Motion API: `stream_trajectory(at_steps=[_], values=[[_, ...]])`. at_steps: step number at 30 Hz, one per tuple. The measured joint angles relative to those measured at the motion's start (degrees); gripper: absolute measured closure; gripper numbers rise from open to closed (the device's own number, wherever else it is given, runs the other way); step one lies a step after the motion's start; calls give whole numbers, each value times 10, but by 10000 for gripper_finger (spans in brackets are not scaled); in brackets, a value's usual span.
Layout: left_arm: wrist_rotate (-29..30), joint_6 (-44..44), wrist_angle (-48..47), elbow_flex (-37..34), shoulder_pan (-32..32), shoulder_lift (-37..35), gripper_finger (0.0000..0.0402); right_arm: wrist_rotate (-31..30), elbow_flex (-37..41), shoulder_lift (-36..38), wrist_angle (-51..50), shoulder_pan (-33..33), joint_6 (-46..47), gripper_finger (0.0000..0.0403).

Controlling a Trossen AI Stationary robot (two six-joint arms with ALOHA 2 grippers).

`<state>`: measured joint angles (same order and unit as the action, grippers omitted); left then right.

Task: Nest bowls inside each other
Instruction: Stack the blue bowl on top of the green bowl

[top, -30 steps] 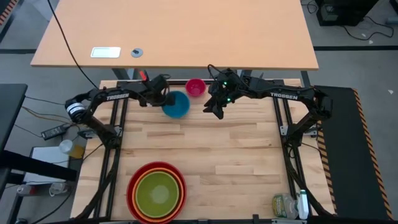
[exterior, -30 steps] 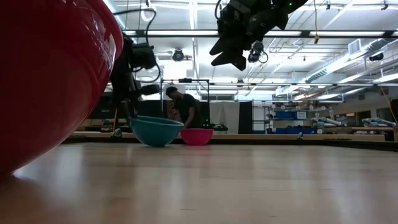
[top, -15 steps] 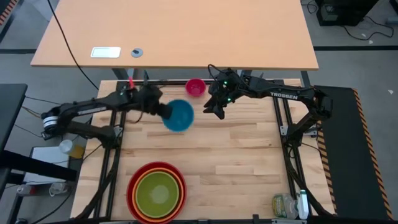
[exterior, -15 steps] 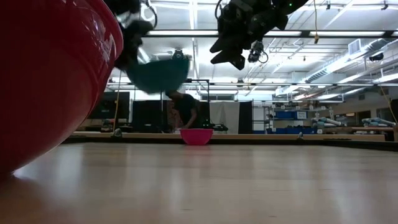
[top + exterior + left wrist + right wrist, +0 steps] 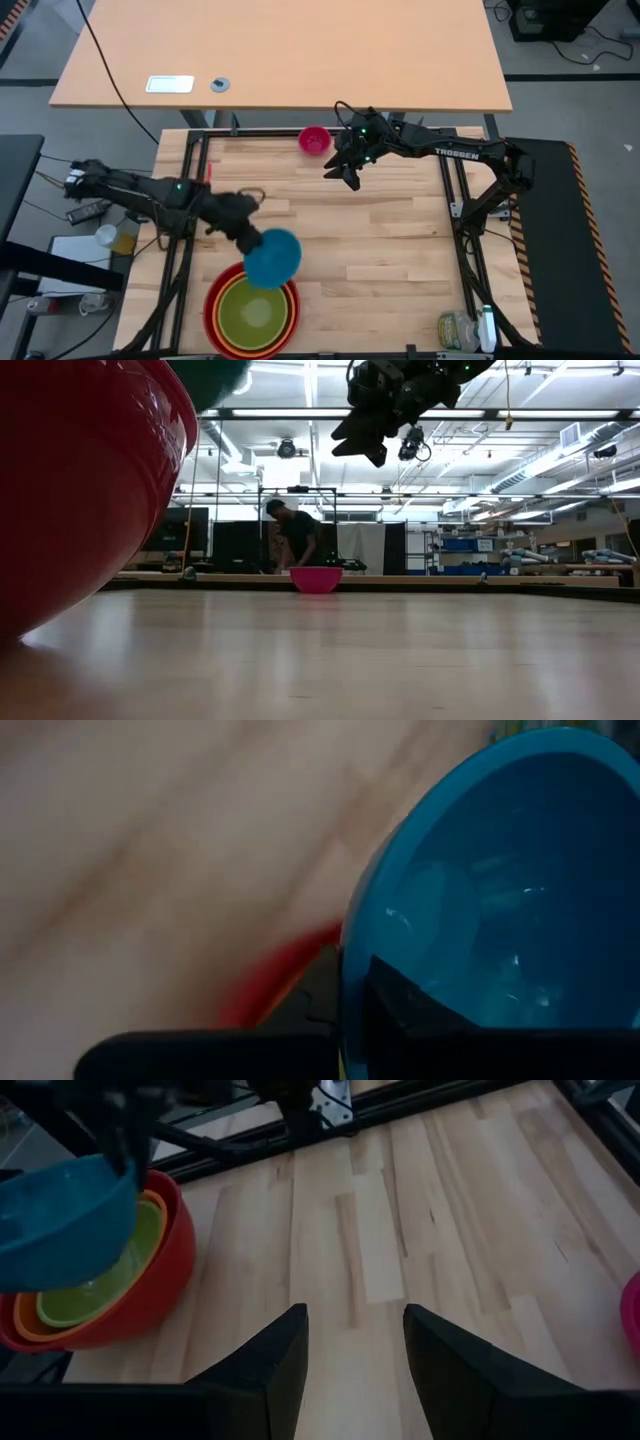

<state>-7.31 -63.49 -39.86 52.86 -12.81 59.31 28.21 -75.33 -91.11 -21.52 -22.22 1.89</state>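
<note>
The left gripper (image 5: 243,238) is pinched shut on the rim of the blue bowl (image 5: 272,257), one dark finger (image 5: 400,1000) inside the wall and the other outside it. It holds that bowl in the air, tilted, with the bowl hanging off the tip of the gripper.

Directly below the held bowl, at the near edge of the table (image 5: 380,250), sits the nested stack: the lime green bowl (image 5: 252,312) inside the orange bowl (image 5: 226,292), and that inside the red bowl (image 5: 211,305). From above, the blue bowl overlaps the far rim of the stack; the right wrist view shows it clear of the stack, above the green bowl's rim, not touching it. The red bowl's wall fills the left side of the low view.

Well beyond the left gripper, toward the far side of the table, the right gripper (image 5: 336,173) hangs raised in the air. Its two fingers (image 5: 270,1365) stand apart with bare table showing between them, and it holds nothing.

Just past the right gripper, near the far edge, the pink bowl (image 5: 315,139) rests upright on the table, on its own and well apart from the stack.

Behind the table, a person (image 5: 293,538) is bent over in the room.
</note>
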Motion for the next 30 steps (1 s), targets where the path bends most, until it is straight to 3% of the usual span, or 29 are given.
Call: stream_trajectory(at_steps=[6, 13, 22, 30], values=[[-48, -100, 12, 0, -104, 53, 383, 0, 0, 0, -1, 0, 0, 229], [-65, -126, -27, 49, -184, 155, 383, 0, 0, 0, -1, 0, 0, 229], [-44, -135, -139, 124, -216, 284, 383, 0, 0, 0, 0, 0, -1, 229], [-43, -193, -156, 133, -215, 318, 373, 5, 0, 0, 0, 0, 0, 229]])
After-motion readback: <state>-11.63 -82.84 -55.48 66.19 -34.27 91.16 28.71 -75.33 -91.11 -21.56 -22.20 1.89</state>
